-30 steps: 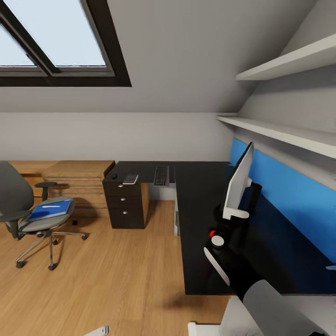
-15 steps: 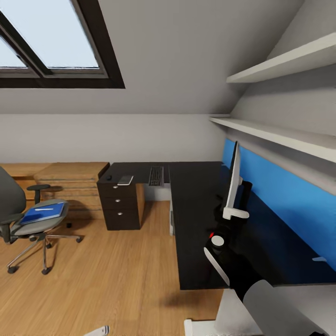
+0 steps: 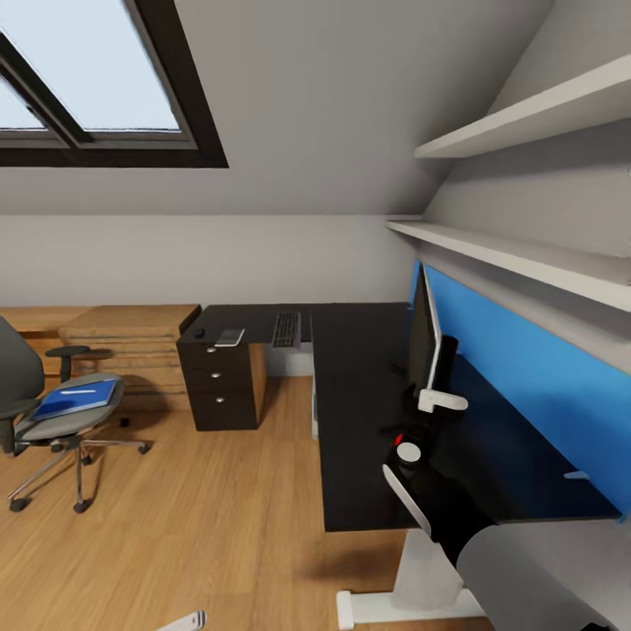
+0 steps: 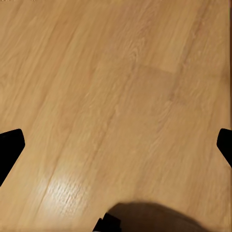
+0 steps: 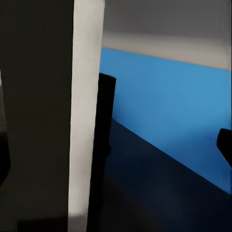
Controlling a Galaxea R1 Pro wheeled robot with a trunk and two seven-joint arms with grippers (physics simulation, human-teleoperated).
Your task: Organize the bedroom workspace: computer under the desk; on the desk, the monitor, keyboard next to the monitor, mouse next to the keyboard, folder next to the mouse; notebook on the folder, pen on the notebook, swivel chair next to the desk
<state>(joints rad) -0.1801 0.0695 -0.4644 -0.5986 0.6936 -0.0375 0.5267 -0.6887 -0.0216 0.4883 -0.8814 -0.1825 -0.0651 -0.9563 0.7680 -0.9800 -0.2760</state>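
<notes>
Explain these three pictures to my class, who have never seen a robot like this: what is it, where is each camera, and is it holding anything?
This is a simulated wheeled robot with two arms, each ending in jaws. The big picture comes from its head: a black desk carries a monitor, seen edge-on, a keyboard, a mouse and a notebook. A blue folder lies on the chair. The other two pictures come from cameras at the wrists. The left one looks down at the wood floor, jaws wide open and empty. The right arm reaches over the desk; its camera sits close to the monitor's white edge, jaws spread wide, apparently gripping nothing.
</notes>
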